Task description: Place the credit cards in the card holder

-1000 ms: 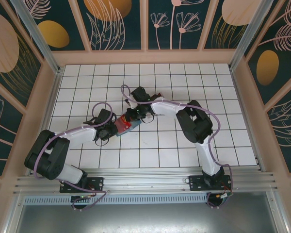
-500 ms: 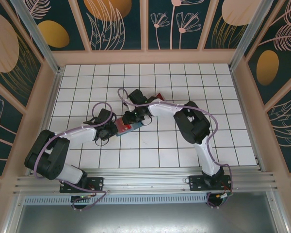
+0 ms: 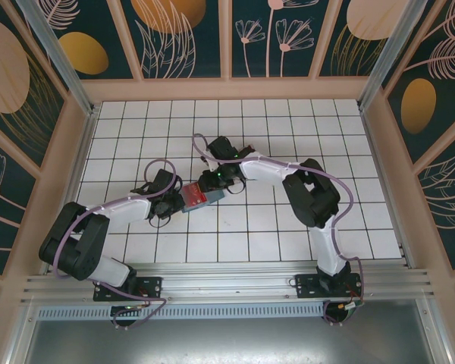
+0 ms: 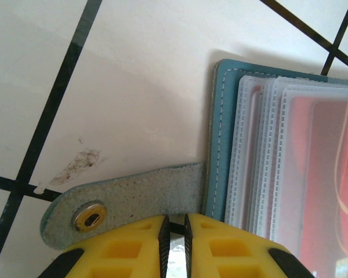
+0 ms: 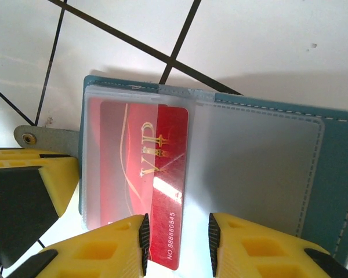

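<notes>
Standing at the rail, item by item:

- Worktop [image 3: 288, 243]: white tiles with dark joints, walled on three sides by panels painted with flowers.
- Card holder [image 3: 199, 199]: teal, lying open and flat left of the worktop's middle, between the two arms. The left wrist view shows its stitched cover edge [image 4: 216, 127] and a stack of clear ribbed sleeves [image 4: 261, 145].
- Strap [image 4: 133, 194]: teal tab with a metal snap [image 4: 91, 219], sticking out flat from the card holder's edge onto the tile.
- Credit card [image 5: 145, 191]: bright red, with gold "VIP" lettering and a printed number. It sits partway under a clear sleeve [image 5: 249, 168] on the open card holder [image 5: 336, 174], with one long strip and one short end uncovered.
- Left gripper [image 3: 171, 202]: at the card holder's left edge. Its yellow fingers are drawn to a thin slit [image 4: 173, 231], with the tips against the spot where strap meets cover. Whether anything is pinched in the slit I cannot tell.
- Right gripper [image 3: 213, 184]: over the card holder's far side, partly open [image 5: 177, 237]. Its yellow fingers stand either side of the red card's bare end, with a clear gap and nothing clamped.
</notes>
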Tool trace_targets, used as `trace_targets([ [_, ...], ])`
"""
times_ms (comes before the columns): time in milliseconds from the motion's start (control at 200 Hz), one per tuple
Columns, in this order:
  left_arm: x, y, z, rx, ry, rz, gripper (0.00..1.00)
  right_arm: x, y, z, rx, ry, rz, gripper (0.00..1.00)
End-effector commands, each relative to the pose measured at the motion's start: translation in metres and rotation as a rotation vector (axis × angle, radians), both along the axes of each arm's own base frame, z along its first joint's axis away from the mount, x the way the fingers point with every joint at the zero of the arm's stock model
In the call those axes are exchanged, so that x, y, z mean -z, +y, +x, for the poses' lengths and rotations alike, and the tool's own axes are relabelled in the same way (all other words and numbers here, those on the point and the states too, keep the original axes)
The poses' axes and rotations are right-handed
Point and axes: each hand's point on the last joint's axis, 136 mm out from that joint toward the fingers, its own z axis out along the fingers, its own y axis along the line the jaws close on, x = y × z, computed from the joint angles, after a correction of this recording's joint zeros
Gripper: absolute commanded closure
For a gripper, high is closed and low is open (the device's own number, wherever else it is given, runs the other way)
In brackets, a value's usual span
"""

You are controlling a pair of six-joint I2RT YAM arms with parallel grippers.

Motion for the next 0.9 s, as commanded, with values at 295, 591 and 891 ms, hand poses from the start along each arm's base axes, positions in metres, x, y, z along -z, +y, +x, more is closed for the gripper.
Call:
trace_targets([
  [295, 0.008, -0.017, 0.008, 0.04, -0.011, -0.064, 0.81, -0.013, 0.003, -0.007, -0.002, -0.036, -0.016, 0.65],
  [591, 0.009, -0.016, 0.005, 0.037, -0.011, -0.064, 0.81, 0.008, 0.01, -0.01, -0.001, -0.048, -0.102, 0.58],
  [891, 0.01, -0.015, 0.004, 0.036, -0.012, -0.065, 0.81, 0.027, 0.01, -0.007, 0.01, -0.035, -0.158, 0.56],
])
